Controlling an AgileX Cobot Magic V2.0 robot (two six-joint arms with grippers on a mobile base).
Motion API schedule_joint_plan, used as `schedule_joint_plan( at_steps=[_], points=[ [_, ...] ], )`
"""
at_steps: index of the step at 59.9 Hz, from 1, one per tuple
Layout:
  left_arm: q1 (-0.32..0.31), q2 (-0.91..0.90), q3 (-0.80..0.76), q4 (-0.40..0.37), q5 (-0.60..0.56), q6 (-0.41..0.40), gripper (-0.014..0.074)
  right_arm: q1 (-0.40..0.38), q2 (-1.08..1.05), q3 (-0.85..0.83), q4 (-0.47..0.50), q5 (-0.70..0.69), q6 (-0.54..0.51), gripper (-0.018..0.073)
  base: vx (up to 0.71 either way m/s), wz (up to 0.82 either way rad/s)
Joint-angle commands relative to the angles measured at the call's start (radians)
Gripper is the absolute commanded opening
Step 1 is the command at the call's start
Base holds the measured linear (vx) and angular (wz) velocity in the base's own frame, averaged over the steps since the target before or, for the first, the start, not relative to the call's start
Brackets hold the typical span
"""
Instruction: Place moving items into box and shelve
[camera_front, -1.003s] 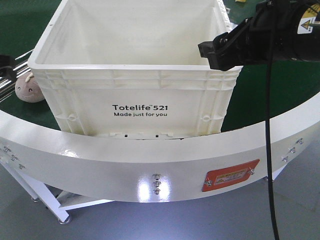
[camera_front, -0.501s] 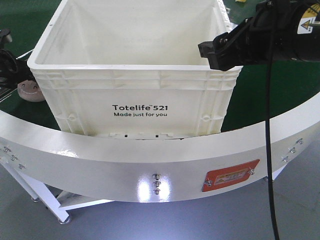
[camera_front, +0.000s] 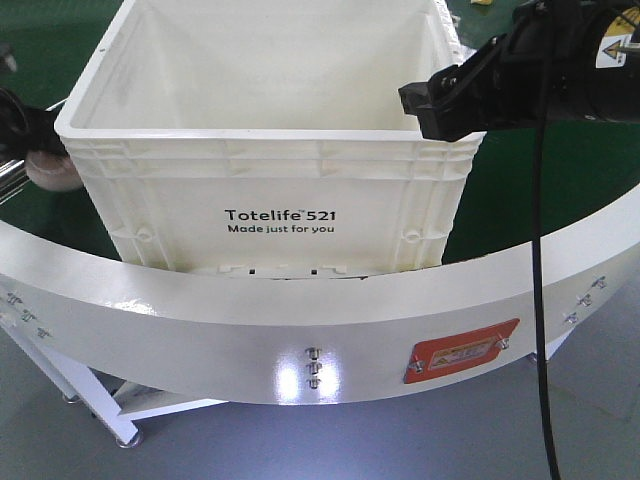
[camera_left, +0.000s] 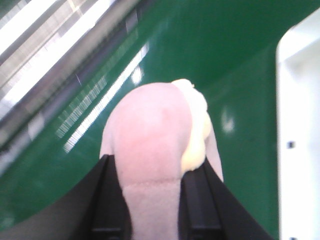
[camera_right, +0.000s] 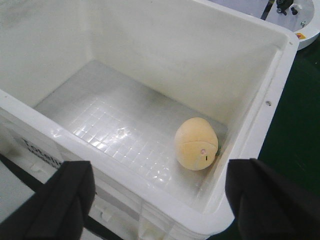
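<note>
The white Totelife box (camera_front: 270, 175) stands on the green conveyor. My left gripper (camera_left: 150, 200) is shut on a pink plush toy (camera_left: 150, 145) with a cream patch, just left of the box's left wall (camera_left: 300, 125); in the front view the toy (camera_front: 50, 172) shows beside the box at the left edge. My right gripper (camera_right: 155, 200) is open and empty above the box's front right corner (camera_front: 445, 100). A yellow-orange plush ball (camera_right: 196, 143) lies inside the box near its right wall.
The green belt (camera_front: 560, 170) curves round the box inside a white ring guard (camera_front: 300, 330) with a red label (camera_front: 462, 352). A black cable (camera_front: 540, 300) hangs from the right arm.
The left gripper came in over the pink plush toy and closed on it; the toy is still at about the same height beside the box. The right arm has not moved.
</note>
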Motion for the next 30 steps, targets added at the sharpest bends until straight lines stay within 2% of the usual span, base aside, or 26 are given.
schedule_joint_plan(
  at_steps=[1, 7, 14, 21, 30],
  points=[
    [-0.003, -0.159, -0.027, -0.01, -0.059, 0.011, 0.0242, -0.003, -0.029, -0.03, -0.018, -0.074, -0.01, 0.0576, 0.0, 0.0],
    [-0.007, -0.27, -0.027, -0.014, -0.07, 0.015, 0.0251, -0.003, -0.029, -0.03, -0.018, -0.074, -0.01, 0.0576, 0.0, 0.0],
    [-0.045, -0.373, -0.027, -0.015, -0.079, 0.02, 0.0251, -0.003, -0.029, -0.03, -0.019, -0.079, -0.01, 0.0576, 0.0, 0.0],
    [-0.147, -0.424, -0.027, -0.031, -0.094, 0.066, 0.0251, -0.003, -0.029, -0.03, -0.019, -0.088, -0.01, 0.0576, 0.0, 0.0],
    [-0.287, -0.407, -0.027, -0.134, -0.097, 0.201, 0.0259, -0.003, -0.029, -0.03, -0.019, -0.088, -0.01, 0.0576, 0.0, 0.0]
  ],
)
